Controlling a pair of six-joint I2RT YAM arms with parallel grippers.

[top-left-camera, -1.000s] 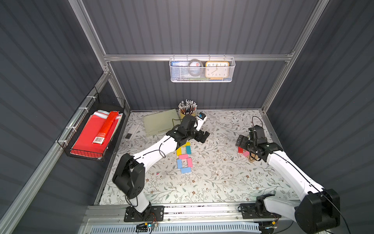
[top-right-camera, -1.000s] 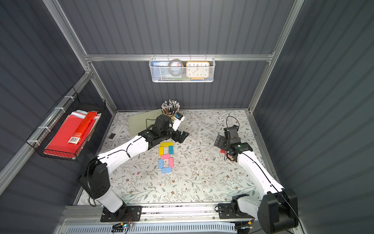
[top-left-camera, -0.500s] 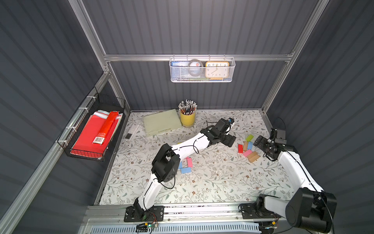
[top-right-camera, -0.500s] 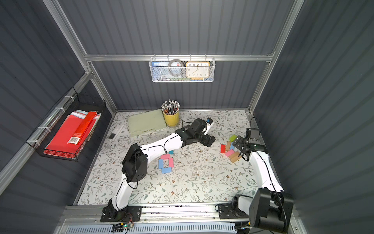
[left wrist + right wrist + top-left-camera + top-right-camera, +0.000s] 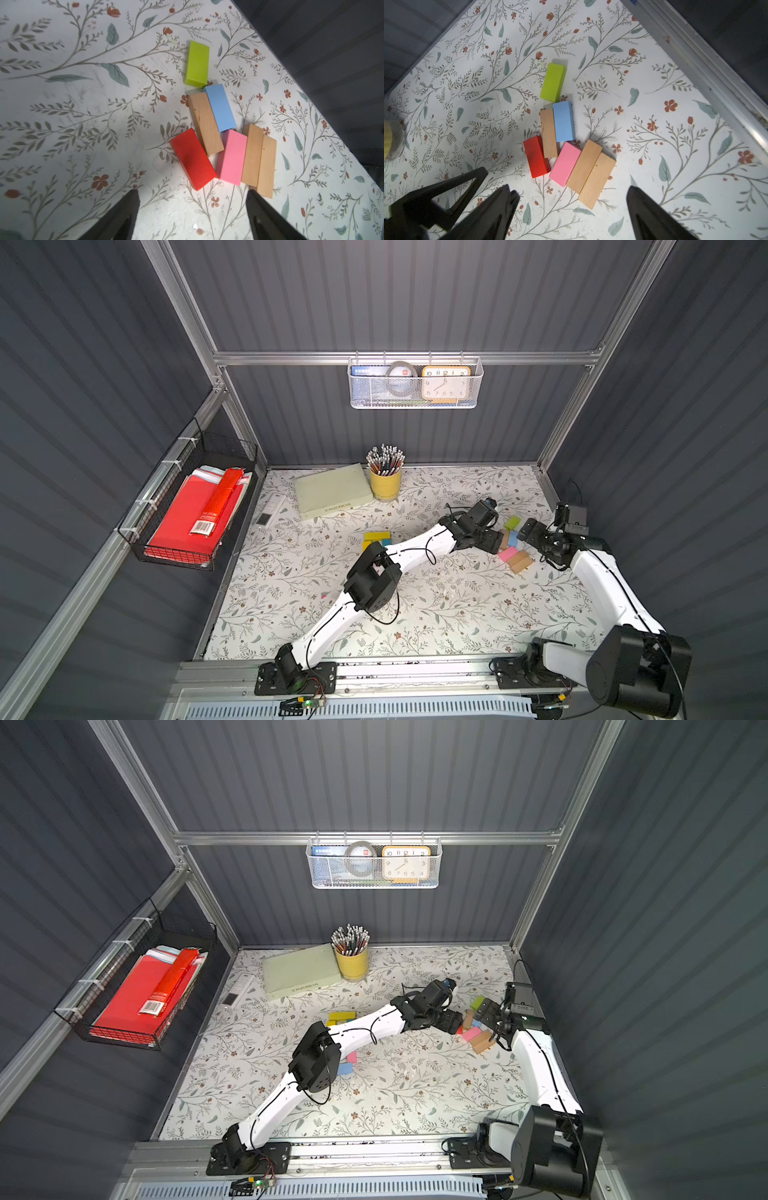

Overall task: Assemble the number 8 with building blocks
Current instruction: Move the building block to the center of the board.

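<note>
Left wrist view: left hand (image 5: 192,192) spread, empty, just short of 7 loose building blocks (image 5: 220,108) on the table (image 5: 83,166), far right; right hand (image 5: 569,188) spread too. The yellow cup (image 5: 385,485) holds pencils (image 5: 384,456), the wall basket (image 5: 415,405) a clock (image 5: 445,383).

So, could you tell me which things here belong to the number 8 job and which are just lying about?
Job: spare blocks by the right wall; laid blocks mid-table.
Lying about: book, pencil cup, remote, clock, red folders.
</note>
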